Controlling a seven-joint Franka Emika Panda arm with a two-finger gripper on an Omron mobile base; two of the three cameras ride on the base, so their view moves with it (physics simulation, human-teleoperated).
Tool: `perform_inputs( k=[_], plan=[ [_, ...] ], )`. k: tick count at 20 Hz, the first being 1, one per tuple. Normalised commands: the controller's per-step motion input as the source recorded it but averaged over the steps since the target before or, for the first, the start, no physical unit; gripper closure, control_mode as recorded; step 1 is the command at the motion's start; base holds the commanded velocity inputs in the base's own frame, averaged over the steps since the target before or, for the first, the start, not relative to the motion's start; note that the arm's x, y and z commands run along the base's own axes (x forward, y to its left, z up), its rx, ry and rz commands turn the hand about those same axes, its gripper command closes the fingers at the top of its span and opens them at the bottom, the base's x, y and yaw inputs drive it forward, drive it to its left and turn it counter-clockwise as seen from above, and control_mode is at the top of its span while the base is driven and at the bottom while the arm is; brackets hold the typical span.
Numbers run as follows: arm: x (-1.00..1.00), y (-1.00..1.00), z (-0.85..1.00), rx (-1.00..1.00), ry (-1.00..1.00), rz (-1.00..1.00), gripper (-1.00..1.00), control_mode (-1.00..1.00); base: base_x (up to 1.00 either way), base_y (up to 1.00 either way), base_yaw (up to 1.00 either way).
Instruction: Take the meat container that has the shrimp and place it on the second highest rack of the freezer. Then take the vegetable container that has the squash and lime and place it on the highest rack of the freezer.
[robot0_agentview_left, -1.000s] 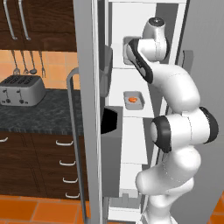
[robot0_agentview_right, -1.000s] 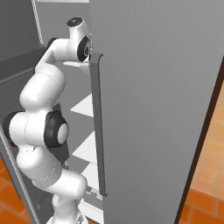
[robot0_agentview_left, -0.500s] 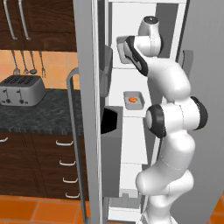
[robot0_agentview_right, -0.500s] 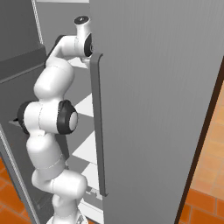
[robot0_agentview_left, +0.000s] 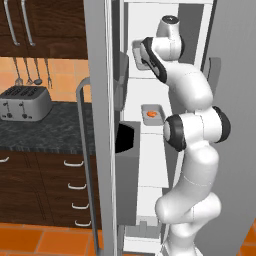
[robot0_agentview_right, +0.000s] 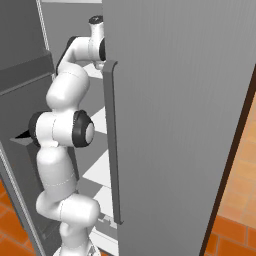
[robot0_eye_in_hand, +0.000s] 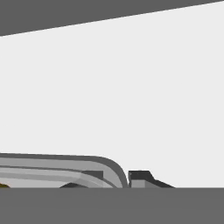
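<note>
Inside the open freezer (robot0_agentview_left: 150, 165), the grey meat container (robot0_agentview_left: 153, 114) with the orange shrimp (robot0_agentview_left: 151, 114) rests on a white rack at mid height. Higher up, near the top rack, my gripper (robot0_agentview_left: 143, 56) is shut on the rim of the grey vegetable container (robot0_agentview_left: 137, 53). In the hand view the container's rounded corner (robot0_eye_in_hand: 109, 165) lies low at the left, with my gripper (robot0_eye_in_hand: 116, 178) pinching its wall, one fingertip (robot0_eye_in_hand: 140, 177) outside it. A yellow-brown speck at the far left edge may be the squash; the lime is hidden.
The freezer's left door (robot0_agentview_left: 97, 125) stands open with a grey bar handle (robot0_agentview_left: 84, 165) and a dark door bin (robot0_agentview_left: 126, 150). The right door (robot0_agentview_right: 175, 110) hems in the arm. A toaster (robot0_agentview_left: 25, 102) sits on the dark counter beside wooden drawers (robot0_agentview_left: 50, 185).
The arm has stretched upward and its elbow has risen. The hand has carried the vegetable container a little further left and into the top of the freezer. The meat container has stayed put.
</note>
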Motion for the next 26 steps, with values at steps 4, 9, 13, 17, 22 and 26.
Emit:
perform_inputs(
  k=[4,9,13,17,22,26],
  plan=[
    [0.0,0.0,0.0,0.0,0.0,0.0,1.0,-1.0,0.0,0.0,0.0],
    [0.0,0.0,0.0,0.0,0.0,0.0,-1.0,-1.0,0.0,0.0,0.0],
    [0.0,0.0,0.0,0.0,0.0,0.0,-1.0,-1.0,0.0,0.0,0.0],
    [-0.07,0.0,0.0,0.0,-0.13,0.0,-1.0,-1.0,0.0,0.0,0.0],
    [-0.4,0.0,-0.37,0.0,-0.32,-0.01,-1.0,-1.0,0.0,0.0,0.0],
    [-0.68,-0.01,-0.03,0.0,-0.06,0.0,-1.0,-1.0,0.0,0.0,0.0]
  ],
)
